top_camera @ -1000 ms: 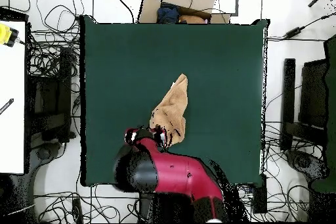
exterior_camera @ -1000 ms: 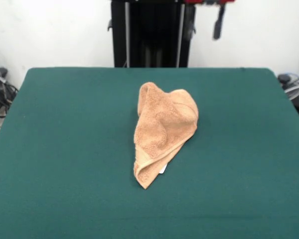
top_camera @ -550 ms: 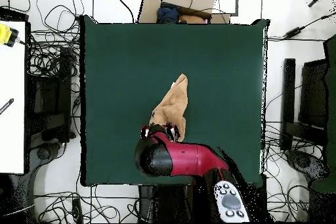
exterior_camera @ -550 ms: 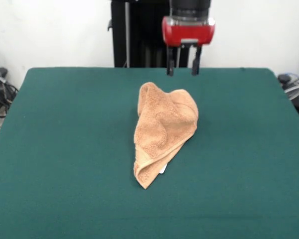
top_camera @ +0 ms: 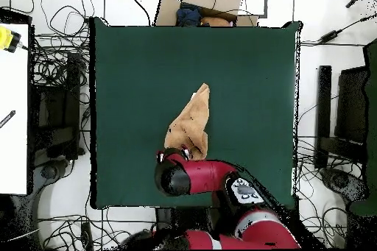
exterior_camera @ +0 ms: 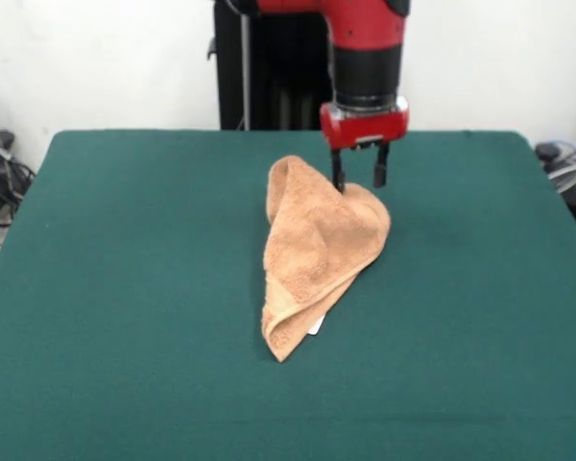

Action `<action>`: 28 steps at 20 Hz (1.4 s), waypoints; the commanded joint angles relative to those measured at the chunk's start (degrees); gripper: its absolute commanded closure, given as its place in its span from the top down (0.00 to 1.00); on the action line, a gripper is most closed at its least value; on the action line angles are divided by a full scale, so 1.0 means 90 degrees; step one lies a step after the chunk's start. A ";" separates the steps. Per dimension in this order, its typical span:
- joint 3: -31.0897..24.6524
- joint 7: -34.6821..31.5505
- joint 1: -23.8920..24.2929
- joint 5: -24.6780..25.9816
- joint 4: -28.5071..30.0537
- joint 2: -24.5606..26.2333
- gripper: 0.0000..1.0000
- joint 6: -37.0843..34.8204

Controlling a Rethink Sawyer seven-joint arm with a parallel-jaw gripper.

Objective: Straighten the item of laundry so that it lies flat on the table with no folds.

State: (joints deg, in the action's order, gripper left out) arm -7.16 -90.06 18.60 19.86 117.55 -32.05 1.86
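Tan towel point(exterior_camera: 317, 254) crumpled near the middle of the green counter point(exterior_camera: 125, 288), bunched into a long folded heap tapering to a point at the camera-side end in the front view, broad and humped at the other end. Small white label point(exterior_camera: 314, 327) peeking out beside the narrow end. Gripper point(exterior_camera: 359, 179) down at the towel's broad end, hanging from the red and black arm point(exterior_camera: 367, 48), fingers point(exterior_camera: 338, 178) fully open, one tip touching or pressed into the top fold of cloth, the other just at the towel's edge (hard to tell whether any cloth sits between them). From overhead, towel point(top_camera: 190, 126) lying diagonally mid-counter, arm head point(top_camera: 177, 176) covering its end nearest the robot base. Cables and cardboard box point(top_camera: 210, 1) around the counter's edges.
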 commanded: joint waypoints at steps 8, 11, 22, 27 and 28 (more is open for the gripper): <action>-0.0529 -0.0676 -0.0028 0.0528 -0.1160 0.1489 1.00 0.0999; -0.0495 -0.0766 -0.0073 0.0475 -0.1092 0.1418 1.00 0.0979; -0.0188 -0.1046 -0.0482 0.0066 -0.0684 0.0820 0.00 0.0610; -0.0151 -0.1182 -0.0573 -0.0099 -0.0429 0.0536 0.00 0.0422; -0.0144 -0.1249 -0.0589 -0.0149 -0.0355 0.0500 0.00 0.0451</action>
State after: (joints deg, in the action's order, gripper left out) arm -6.71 -90.06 15.24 22.22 114.47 -26.42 8.49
